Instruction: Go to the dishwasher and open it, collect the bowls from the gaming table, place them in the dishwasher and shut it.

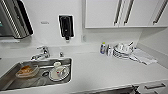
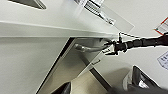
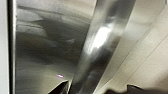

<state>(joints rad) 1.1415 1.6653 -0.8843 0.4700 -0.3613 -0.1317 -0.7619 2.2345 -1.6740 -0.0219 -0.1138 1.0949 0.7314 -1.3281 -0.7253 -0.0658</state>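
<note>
The dishwasher (image 2: 67, 67) sits under the white counter, with a brushed steel front and a bar handle (image 2: 87, 48) near its top edge. My right gripper (image 2: 110, 48) reaches in on a black arm and is at the end of that handle. Seen close in the right wrist view, the handle (image 3: 100, 45) runs across the steel front (image 3: 42, 50). My right gripper (image 3: 97, 90) is open, with a dark fingertip (image 3: 62, 88) on each side of the bar. My left gripper (image 2: 100, 86) hangs open in front of the door, holding nothing. The gaming table is out of view.
The counter (image 1: 100, 70) has a steel sink (image 1: 67, 61) holding an orange bowl (image 1: 27, 70) and white dishes (image 1: 58, 72), with a faucet (image 1: 41, 53) behind. Stacked dishes (image 1: 122, 51) and a towel (image 1: 143, 57) lie at the right. Wall cabinets (image 1: 125, 12) hang above, and a drawer handle (image 1: 155, 86) is low right.
</note>
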